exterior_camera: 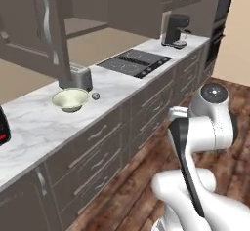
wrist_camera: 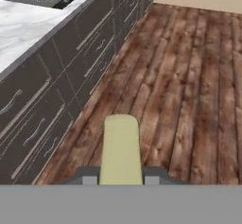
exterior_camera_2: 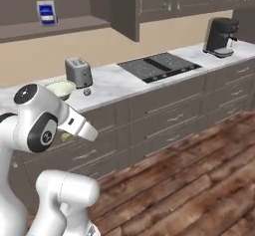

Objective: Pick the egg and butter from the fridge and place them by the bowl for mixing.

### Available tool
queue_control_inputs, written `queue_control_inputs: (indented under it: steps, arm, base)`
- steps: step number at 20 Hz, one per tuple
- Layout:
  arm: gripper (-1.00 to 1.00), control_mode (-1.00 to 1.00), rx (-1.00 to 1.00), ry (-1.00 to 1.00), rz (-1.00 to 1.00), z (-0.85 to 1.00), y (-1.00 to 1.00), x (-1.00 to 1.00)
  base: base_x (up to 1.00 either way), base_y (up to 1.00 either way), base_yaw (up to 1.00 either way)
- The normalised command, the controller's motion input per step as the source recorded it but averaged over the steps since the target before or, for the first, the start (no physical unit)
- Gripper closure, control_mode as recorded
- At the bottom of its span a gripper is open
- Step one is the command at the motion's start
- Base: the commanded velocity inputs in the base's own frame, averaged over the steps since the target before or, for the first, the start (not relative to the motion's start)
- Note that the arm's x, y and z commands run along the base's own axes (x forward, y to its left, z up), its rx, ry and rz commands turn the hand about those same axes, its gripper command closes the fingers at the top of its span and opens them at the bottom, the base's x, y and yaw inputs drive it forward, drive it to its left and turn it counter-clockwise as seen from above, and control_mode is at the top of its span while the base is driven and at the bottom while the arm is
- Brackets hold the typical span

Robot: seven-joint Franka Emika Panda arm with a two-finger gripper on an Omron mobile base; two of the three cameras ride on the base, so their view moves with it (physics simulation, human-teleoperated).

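Resting beside bowl [exterior_camera: 70, 100], egg [exterior_camera: 95, 96]; butter [wrist_camera: 121, 150] between closed fingers [wrist_camera: 89, 179]

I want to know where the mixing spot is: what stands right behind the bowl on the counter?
Directly behind the bowl stands the silver toaster; the egg lies beside the bowl on the marble counter. The bowl's inside looks empty, though its near rim hides part of it.

Matt butter [wrist_camera: 121, 150], glossy marble counter [exterior_camera: 39, 123], wooden plank floor [wrist_camera: 189, 76]

Butter [wrist_camera: 121, 147] pale yellow; bowl [exterior_camera: 71, 99] cream-green; counter [exterior_camera: 39, 123] white-grey marbled.
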Motion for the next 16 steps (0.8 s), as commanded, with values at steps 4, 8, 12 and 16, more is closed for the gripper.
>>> queue_control_inputs:
  steps: [4,8,12,16]
  arm:
    - [1.0,1.0,0.0,0.0,0.0,0.0,0.0,0.0]
    - [1.0,1.0,0.0,0.0,0.0,0.0,0.0,0.0]
    - [1.0,1.0,0.0,0.0,0.0,0.0,0.0,0.0]
    - [1.0,1.0,0.0,0.0,0.0,0.0,0.0,0.0]
  base:
    - [0.61,-0.02,0.56]
    - [0.62,-0.06,0.52]
    - [0.63,-0.18,0.46]
    - [0.59,-0.3,0.4]
